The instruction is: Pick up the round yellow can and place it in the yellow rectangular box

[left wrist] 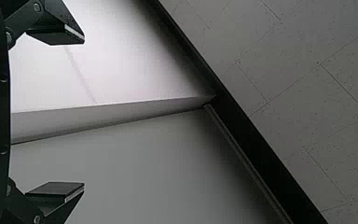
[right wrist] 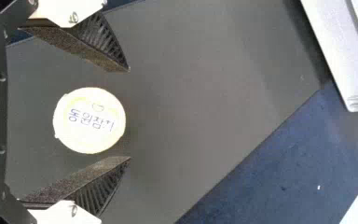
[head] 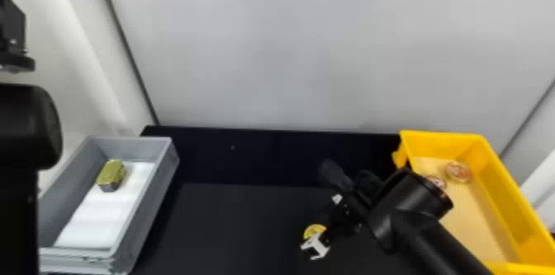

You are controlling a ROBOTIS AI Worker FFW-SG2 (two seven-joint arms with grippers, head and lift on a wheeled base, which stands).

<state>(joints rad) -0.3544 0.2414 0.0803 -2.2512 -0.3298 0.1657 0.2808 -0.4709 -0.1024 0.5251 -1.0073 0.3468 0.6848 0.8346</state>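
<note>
Okay, main risk from where I stand: a bad pinch on the round yellow can (head: 314, 230). It's on the black tabletop (head: 231, 220), lower middle of the head view, just right of centre, lid up. Right gripper (right wrist: 129, 114) has its fingers spread around it, a gap on each side, nothing clamped. Gaps don't look equal, so closing off-centre could have one finger hit first and shove the can sideways. Fingers too high: they'd likely catch just the upper edge, and it tips or slips out on the lift. Too low: tips scrape the table. Can't judge tip height from here. Next hazard is the carry: yellow box (head: 501, 171) is at the right edge of frame, walls raised, so a low path could clip the near wall, and a careless release could land on the two round tins (head: 458, 171) inside. Pose: right arm (head: 425, 228) comes in from the bottom edge, lower right, runs up and leftward, then its wrist bends down to the can. Left arm (head: 29, 127) is parked along the left edge, its gripper (left wrist: 84, 113) empty, fingers wide apart.
</note>
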